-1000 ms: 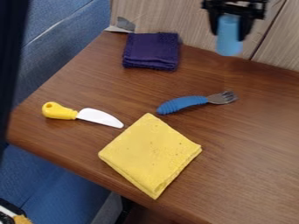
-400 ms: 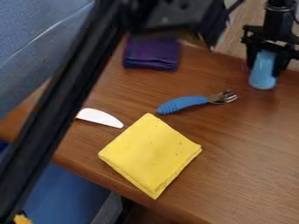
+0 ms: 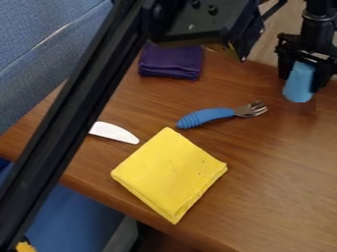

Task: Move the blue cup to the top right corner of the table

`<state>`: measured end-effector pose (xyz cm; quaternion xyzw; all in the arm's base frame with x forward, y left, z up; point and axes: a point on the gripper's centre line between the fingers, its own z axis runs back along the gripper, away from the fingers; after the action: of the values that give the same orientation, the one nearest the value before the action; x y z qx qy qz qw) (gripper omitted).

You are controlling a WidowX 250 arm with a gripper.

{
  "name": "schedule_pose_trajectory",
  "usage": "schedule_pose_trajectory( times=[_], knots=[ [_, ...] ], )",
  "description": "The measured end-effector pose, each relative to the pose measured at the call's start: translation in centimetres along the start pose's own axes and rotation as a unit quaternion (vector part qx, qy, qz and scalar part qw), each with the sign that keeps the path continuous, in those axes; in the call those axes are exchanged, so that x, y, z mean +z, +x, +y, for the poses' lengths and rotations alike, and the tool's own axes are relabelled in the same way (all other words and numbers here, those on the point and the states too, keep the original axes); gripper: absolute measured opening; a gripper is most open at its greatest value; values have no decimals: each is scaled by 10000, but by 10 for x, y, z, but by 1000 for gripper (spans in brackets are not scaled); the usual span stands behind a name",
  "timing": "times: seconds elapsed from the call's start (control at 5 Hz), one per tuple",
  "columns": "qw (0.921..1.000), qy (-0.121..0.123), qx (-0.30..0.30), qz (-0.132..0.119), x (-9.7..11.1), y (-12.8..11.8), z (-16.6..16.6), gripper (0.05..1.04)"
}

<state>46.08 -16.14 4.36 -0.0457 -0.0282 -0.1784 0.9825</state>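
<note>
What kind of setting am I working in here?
Probably a makeshift tabletop test spot: a wooden table set against blue fabric, perhaps seating, with a folded yellow cloth and a blue-handled fork laid out on it.

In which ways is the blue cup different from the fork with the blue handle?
The blue cup is held in the pincer, while the fork lies on the table. The blue cup is plain light blue; the fork has a darker blue, ribbed handle and metal tines. Blue is common to both.
</note>
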Motion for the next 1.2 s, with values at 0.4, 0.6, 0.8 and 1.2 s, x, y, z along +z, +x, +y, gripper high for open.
schedule_pose_trajectory(
  times=[0.4, 0.6, 0.8, 1.2],
  knots=[
    [10000, 16, 81, 1, 4, -4, 0, 1003],
    [10000, -22, 63, -1, 6, -5, -1, 1001],
    [9994, -58, 69, -347, 41, -4, 1, 1001],
    [9951, -90, 109, -976, 94, -28, 12, 1001]
  ],
)
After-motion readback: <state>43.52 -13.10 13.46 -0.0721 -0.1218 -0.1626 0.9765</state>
